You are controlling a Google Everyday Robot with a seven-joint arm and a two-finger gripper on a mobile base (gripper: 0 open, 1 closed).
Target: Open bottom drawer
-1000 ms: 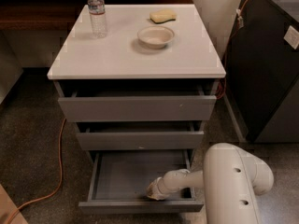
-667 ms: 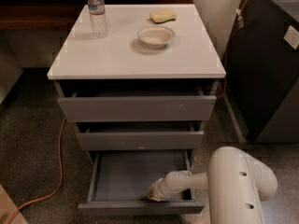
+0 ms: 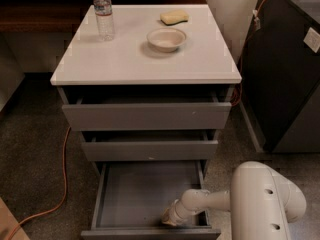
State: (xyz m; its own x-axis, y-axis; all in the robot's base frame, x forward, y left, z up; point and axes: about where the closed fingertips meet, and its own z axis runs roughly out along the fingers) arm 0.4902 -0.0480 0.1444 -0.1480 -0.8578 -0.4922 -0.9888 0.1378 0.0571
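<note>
**Desk:** Where is the tool, and why there?

**Me:** The rounded white robot arm (image 3: 265, 204) comes in from the lower right. Its small pale two-finger gripper (image 3: 167, 219) is down inside the plain grey handleless bottom drawer (image 3: 142, 191), just behind the front panel and right of the middle. I judge it sits there because the flat front has no handle, so the inner face of the panel is the only thing I can pull on. I cannot tell whether the gripper is parted or closed.

**Desk:** And the drawer?

**Me:** It is the lowest of the three and stands well out, with its shallow grey tray open to view and bare. Its front is at the nearest edge of what I see. I would call the task nearly done or done.

**Desk:** Above it?

**Me:** The mid-sized grey drawer front (image 3: 150, 150) and the tallest grey drawer front (image 3: 145, 116) each show a dark gap along the top, and I am not touching either one. An orange cable (image 3: 64, 174) runs over the floor to the left, apart from the arm.

**Desk:** On top?

**Me:** The white cabinet top (image 3: 100, 64) carries a shallow cream bowl (image 3: 166, 38) right of centre. A yellow sponge (image 3: 174, 17) lies towards the far edge, and a clear plastic water bottle (image 3: 103, 14) stands upright near the far left corner. All three are well back from the front edge, so a low pull should leave them alone.
</note>
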